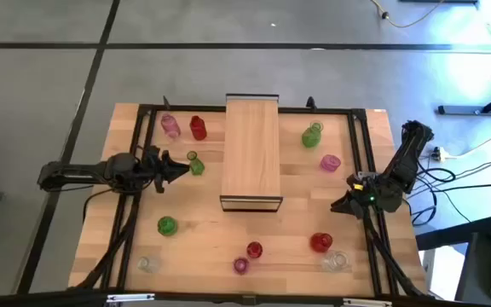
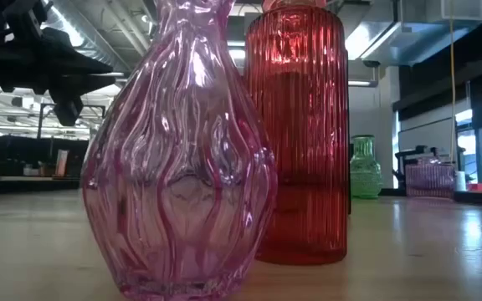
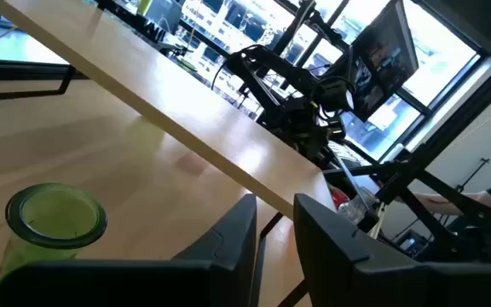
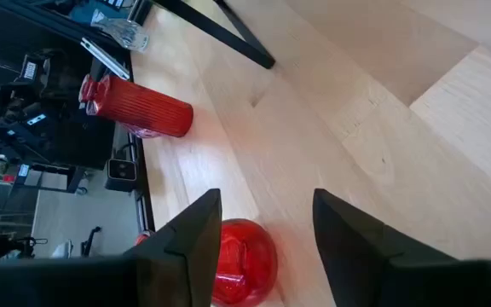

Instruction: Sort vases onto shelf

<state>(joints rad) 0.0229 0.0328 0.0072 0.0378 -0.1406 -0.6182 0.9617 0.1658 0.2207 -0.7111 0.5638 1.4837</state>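
Observation:
The shelf (image 1: 251,153), a long light-wood box, stands in the middle of the table. Small glass vases stand upright around it. A pink vase (image 1: 170,126) and a red vase (image 1: 198,128) are at the far left, and a green vase (image 1: 312,134) and another pink vase (image 1: 330,162) at the far right. My left gripper (image 1: 180,168) lies level, left of the shelf. Its fingers (image 3: 275,205) are a narrow gap apart with nothing between them. A green vase (image 3: 55,213) stands just beside them. My right gripper (image 4: 267,200) is open at the right edge, above a round red vase (image 4: 241,260).
Along the near edge stand a green vase (image 1: 168,225), a clear vase (image 1: 148,264), a pink vase (image 1: 241,265), two red vases (image 1: 254,250) (image 1: 320,242) and another clear vase (image 1: 337,261). A dark frame (image 1: 361,145) runs round the table top. Bare wood lies right of the shelf.

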